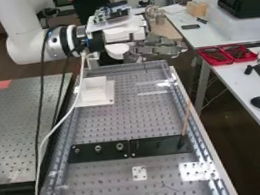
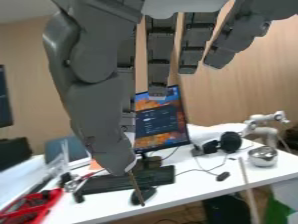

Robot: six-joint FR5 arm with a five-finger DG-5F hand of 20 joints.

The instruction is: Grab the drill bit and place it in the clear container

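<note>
The dark grey mechanical hand [image 1: 157, 47] is at the upper centre-right of the high view, beyond the far end of the perforated metal desk [image 1: 103, 186]. Its thumb is bent in and appears to pinch, against a finger partly behind it, one end of a thin brownish metal rod [image 2: 136, 189], which I take for the drill bit; the other fingers are fairly straight and hold nothing. The free end of the rod sticks out past the thumb tip at a slant, well apart from the desk.

The rod should be stiff and light, with little surface to grip. Being slim, round and hard, it could roll or pivot between smooth pads, and a sideways knock against a rim might chip or snap it. The best hold is probably on the plain shank near one end, cutting edges kept free, so the other end can lead into the clear container. A firm pinch seems enough, eased only once the rod is low inside.

No lettering or label can be made out on the rod or the hand.
</note>
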